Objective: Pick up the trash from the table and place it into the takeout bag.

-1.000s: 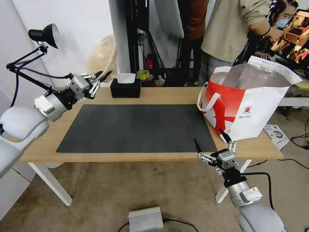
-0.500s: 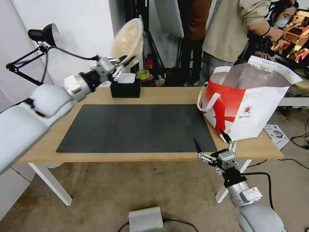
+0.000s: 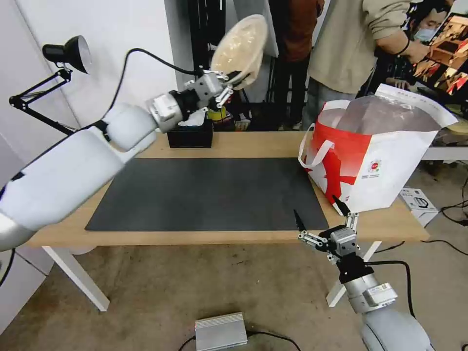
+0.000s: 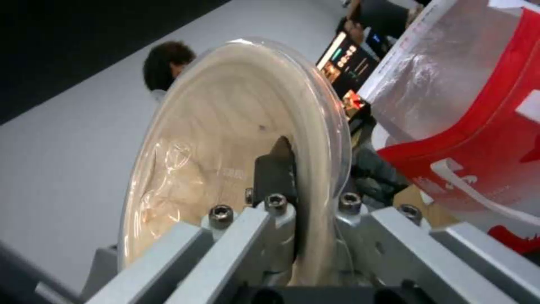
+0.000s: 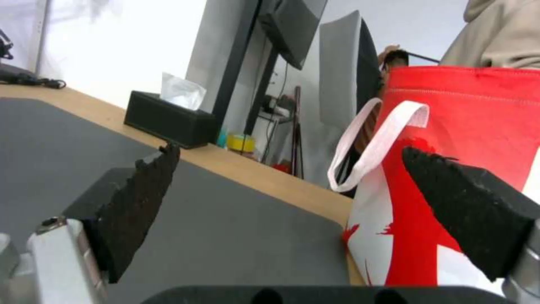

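Observation:
My left gripper (image 3: 233, 84) is shut on the rim of a beige bowl (image 3: 240, 43), holding it tilted on edge high above the back of the table (image 3: 243, 144), left of the takeout bag (image 3: 375, 156). In the left wrist view the beige bowl (image 4: 225, 139) sits clamped between the fingers (image 4: 274, 169), with the takeout bag (image 4: 478, 109) close beyond it. The bag stands open on the table's right end, foil lining showing. My right gripper (image 3: 321, 214) hangs open at the table's front edge, just below the bag; in its wrist view the right gripper (image 5: 287, 169) faces the bag (image 5: 467, 139).
A black tissue box (image 3: 190, 134) stands at the back of the table beside the dark grey mat (image 3: 204, 192). A black desk lamp (image 3: 66, 51) reaches over the left end. People stand behind the table. A grey box (image 3: 220, 331) lies on the floor.
My left arm has swung the beige bowl up and to the right, from the table's back left corner to above the tissue box, nearer the bag. The right arm has not moved.

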Motion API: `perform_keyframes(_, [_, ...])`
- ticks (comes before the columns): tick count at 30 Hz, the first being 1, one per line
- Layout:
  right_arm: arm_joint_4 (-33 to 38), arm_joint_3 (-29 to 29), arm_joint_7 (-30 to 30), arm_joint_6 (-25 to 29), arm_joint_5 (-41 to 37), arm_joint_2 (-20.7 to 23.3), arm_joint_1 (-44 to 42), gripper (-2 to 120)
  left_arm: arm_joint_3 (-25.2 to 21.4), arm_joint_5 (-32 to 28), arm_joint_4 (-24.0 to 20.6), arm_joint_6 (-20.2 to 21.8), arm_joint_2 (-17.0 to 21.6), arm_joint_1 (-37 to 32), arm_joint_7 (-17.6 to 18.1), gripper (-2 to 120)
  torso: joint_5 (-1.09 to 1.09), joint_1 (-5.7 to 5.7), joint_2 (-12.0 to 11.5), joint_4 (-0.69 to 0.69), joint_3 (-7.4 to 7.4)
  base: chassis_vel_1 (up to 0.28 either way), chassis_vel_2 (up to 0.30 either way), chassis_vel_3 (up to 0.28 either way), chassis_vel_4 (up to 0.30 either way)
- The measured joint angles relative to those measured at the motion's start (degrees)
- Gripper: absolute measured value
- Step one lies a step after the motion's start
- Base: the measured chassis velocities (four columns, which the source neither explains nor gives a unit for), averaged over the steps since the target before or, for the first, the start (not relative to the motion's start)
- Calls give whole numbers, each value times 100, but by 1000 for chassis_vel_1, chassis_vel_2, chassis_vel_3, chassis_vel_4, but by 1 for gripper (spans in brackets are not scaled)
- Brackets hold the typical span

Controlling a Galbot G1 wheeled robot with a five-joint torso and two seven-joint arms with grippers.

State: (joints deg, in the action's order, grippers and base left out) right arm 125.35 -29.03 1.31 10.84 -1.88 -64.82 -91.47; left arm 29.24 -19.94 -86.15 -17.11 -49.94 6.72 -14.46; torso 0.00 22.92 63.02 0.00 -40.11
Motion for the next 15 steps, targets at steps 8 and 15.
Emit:
perform_keyframes(8, [0,1,0,0,0,0,0,100,163,367,515,-228,-794,210,-202,1,1,0,0,-1,0,0,0,0,0])
perform_keyframes(15, [0,0,0,0,0,0,0,100,240,702,797,-353,-1295,209,-293,1,0,-1,0,0,0,0,0,0,0])
